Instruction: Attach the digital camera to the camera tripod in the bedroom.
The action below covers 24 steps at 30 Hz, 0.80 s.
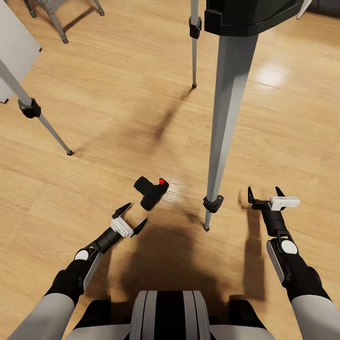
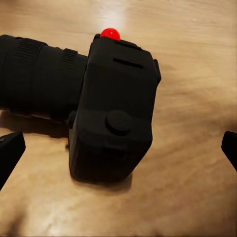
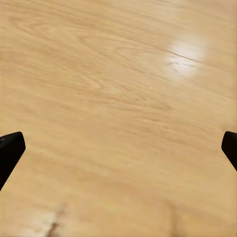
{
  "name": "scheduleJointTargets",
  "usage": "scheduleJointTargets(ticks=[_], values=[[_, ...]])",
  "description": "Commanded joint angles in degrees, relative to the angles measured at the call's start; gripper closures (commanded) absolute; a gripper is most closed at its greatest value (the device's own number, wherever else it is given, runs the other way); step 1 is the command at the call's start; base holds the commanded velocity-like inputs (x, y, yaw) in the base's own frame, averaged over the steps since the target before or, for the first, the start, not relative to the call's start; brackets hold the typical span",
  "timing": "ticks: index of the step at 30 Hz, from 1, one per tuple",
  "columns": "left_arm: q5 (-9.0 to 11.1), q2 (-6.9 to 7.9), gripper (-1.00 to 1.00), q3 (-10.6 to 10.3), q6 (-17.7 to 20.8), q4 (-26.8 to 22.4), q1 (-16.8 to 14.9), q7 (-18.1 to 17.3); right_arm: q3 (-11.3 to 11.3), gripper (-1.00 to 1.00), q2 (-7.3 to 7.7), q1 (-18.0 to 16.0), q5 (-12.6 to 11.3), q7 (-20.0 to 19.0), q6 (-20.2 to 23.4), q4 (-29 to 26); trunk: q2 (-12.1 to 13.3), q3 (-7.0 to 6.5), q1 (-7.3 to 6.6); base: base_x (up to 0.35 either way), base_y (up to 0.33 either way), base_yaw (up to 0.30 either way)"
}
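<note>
While the light wood plank floor (image 1: 118,94) spread across the whole head view, the camera tripod (image 1: 226,118) stood over it w/ its black head at the top edge and three silver-grey legs splayed out. The nearest leg ran down to a black collar and foot just fwd of the robot, between the two arms; a 2nd leg touched down farther off near top centre, and the 3rd slanted to the floor at the left. A grey chair base (image 1: 61,14) showed at the top left corner, well apart from the rest.

The left gripper (image 1: 133,218) hung low over the floor, jaws released and spread, nothing between them. The right gripper (image 1: 264,192) sat to the right of the near tripod leg, also released, fingers apart, holding nothing; in the right wrist view its tips (image 3: 11,148) framed bare planks.

The digital camera (image 1: 151,190) lay on the floor, just ahead of the left gripper and left of the near leg, not touching either. In the left wrist view the camera (image 2: 106,106) rested on the wood between the spread fingertips (image 2: 10,150), lens pointing sideways, red button (image 2: 110,33) on its far edge.
</note>
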<state>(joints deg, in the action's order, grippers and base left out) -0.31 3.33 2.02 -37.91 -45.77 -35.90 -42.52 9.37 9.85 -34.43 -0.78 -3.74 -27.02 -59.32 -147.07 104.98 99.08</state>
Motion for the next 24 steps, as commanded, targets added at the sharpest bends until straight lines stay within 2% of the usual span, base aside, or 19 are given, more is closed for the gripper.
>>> scheduleJointTargets(ticks=[1, 24], values=[[-0.02, -0.03, -1.0, 0.16, -0.18, 0.03, -0.03, -0.33, 0.12, -1.0, -0.02, -0.02, -0.1, -0.39, -0.17, 0.03, -0.01, 0.02, -0.01, 0.0, 0.0, 0.0], [-0.02, -0.07, -1.0, 0.17, -1.53, 1.03, -0.04, -0.29, 0.12, -1.0, -0.01, -0.02, -0.1, -0.39, -0.2, 0.08, -0.18, 0.02, 0.33, 0.0, 0.0, 0.0]])
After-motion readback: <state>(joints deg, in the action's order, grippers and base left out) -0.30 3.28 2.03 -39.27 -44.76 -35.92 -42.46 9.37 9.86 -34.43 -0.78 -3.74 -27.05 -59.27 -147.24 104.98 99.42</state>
